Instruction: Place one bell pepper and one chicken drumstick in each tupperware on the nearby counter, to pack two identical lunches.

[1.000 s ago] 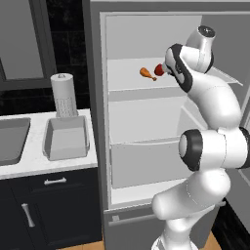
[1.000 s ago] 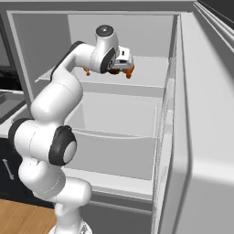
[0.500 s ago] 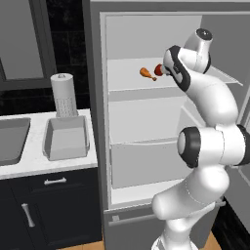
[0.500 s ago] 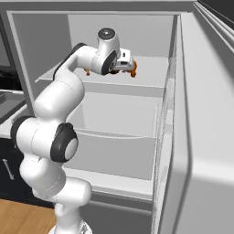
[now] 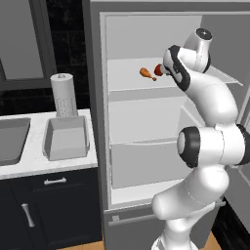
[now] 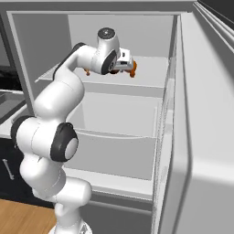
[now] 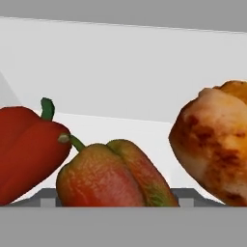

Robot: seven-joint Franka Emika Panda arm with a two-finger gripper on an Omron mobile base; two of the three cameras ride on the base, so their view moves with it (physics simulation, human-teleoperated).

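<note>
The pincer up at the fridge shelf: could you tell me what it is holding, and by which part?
It cannot be told: the pincer sits close against a bell pepper, but no grip shows.

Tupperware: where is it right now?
In the left base view, one tupperware sits on the counter, between the sink and the open fridge, before the paper towel roll.

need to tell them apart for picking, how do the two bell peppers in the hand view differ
The left bell pepper is plain bright red; the middle bell pepper is mottled red-orange with green patches. The left bell pepper is cut off by the picture's edge, while the middle bell pepper sits near the centre. The left one's stem points up; the middle one's slants up-left toward its neighbour. Both are glossy, green-stemmed, and on the white fridge shelf.
</note>
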